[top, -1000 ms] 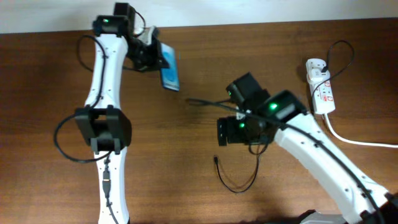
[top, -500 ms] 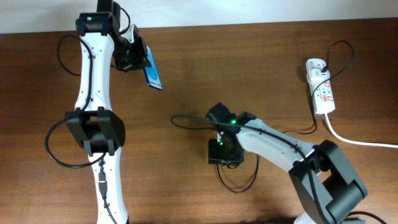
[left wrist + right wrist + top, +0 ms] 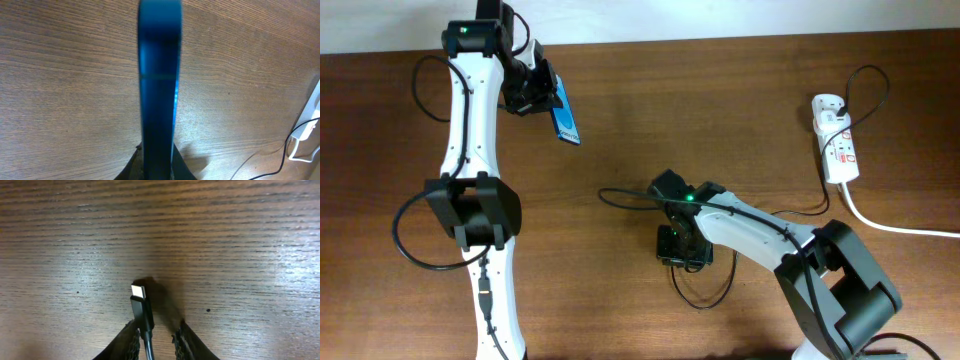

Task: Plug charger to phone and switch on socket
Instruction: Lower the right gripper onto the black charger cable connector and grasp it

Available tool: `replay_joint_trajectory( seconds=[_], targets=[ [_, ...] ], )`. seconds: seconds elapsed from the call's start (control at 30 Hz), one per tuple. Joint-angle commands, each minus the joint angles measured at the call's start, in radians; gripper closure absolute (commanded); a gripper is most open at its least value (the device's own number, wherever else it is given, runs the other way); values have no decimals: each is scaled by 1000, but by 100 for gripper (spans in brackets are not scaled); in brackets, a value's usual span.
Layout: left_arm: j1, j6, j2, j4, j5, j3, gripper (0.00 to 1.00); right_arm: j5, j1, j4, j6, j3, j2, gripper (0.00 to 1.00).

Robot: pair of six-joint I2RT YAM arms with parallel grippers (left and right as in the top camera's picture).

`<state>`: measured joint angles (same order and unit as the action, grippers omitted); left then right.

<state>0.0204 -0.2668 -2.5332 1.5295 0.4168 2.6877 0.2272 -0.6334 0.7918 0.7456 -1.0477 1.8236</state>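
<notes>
My left gripper [image 3: 535, 88] is shut on the phone [image 3: 566, 120] and holds it edge-on above the back left of the table. In the left wrist view the phone [image 3: 159, 75] runs straight up from between the fingers of the left gripper [image 3: 158, 167]. The charger's thin black cable [image 3: 705, 300] loops near the table's middle front. My right gripper [image 3: 682, 260] is down over its end. In the right wrist view the connector tip [image 3: 141, 302] lies between the narrowed fingers of the right gripper [image 3: 156, 332], against the left finger [image 3: 131, 339], with a gap to the right one.
The white socket [image 3: 837, 140] lies at the back right, a black plug in it and its thick white cord [image 3: 895, 227] running off right. The charger cable stretches from there across the middle. Black robot cables hang beside the left arm.
The right arm came down and left onto the connector, and its jaws have narrowed around it. The left arm shifted left with the phone, then held still.
</notes>
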Motion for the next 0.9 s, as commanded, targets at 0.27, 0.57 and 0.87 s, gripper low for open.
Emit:
replay_joint_trajectory(
  seconds=[0.27,0.57,0.87],
  targets=[
    [-3,-9,42,2,5,25,100,27,1,-14,-61,2,16,68],
    [-1,-9,42,2,5,25,100,27,1,-14,-61,1,16,84],
    [-1,-9,42,10,5,25,100,51,44,12,-95,-5,16,77]
  ],
)
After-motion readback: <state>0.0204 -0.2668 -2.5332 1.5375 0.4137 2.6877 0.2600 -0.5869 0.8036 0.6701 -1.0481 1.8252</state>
